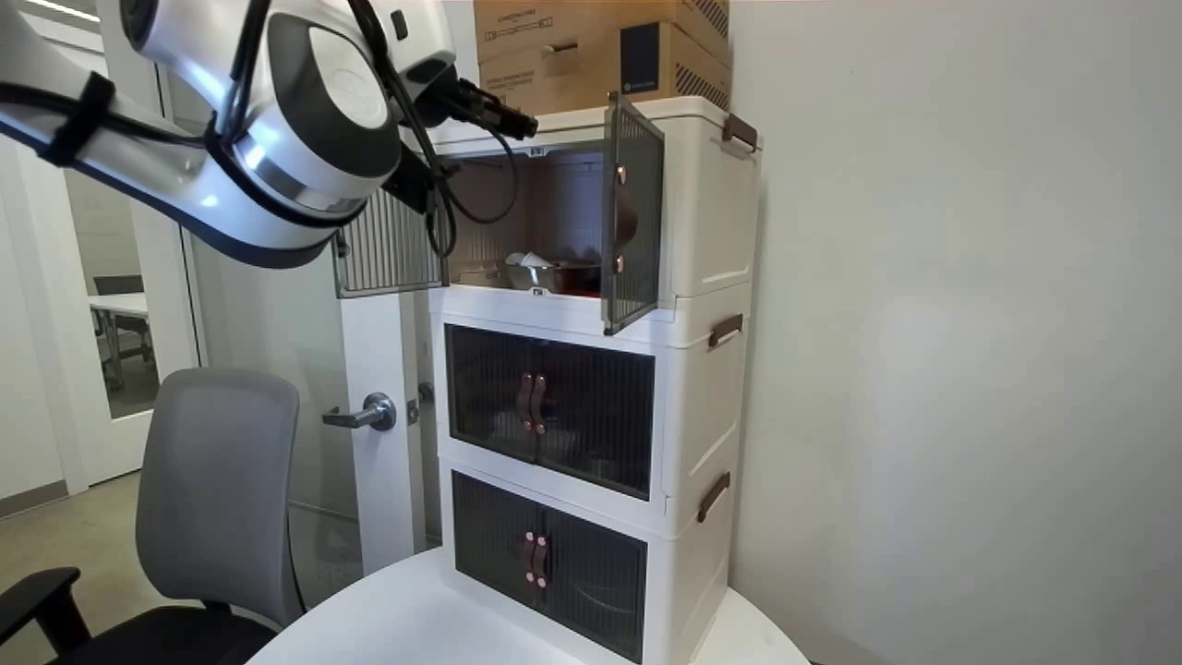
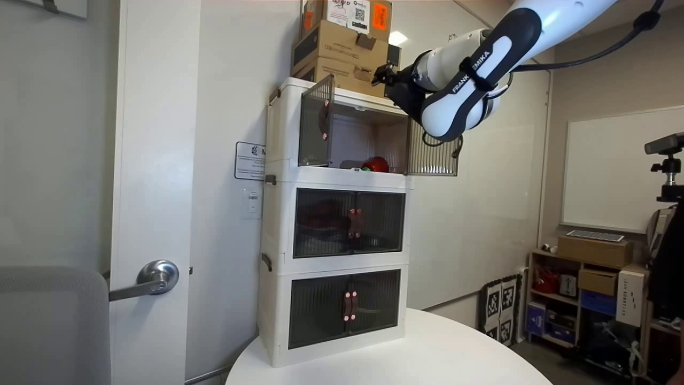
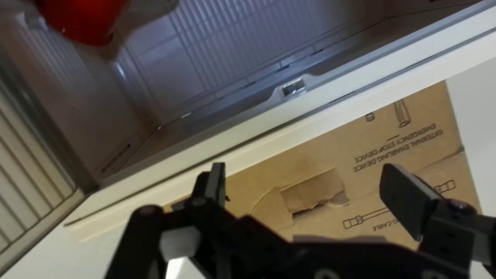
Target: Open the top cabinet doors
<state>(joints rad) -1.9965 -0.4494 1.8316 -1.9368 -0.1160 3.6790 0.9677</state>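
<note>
splaying outward, upright top doors [image 1: 645, 208]

In an exterior view, a white cabinet [image 1: 699, 406] has smoky-grey, vertically ribbed top doors [image 1: 644, 203], with tan, black-printed boxes [image 1: 586, 72] at twelve o'clock, a silver-white and black robot arm [image 1: 263, 152] at ten and a grey-and-black chair [image 1: 217, 499] at eight.

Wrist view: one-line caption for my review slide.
Gripper open and empty before printed cardboard, one top door standing open, a red object inside the cabinet.
</note>
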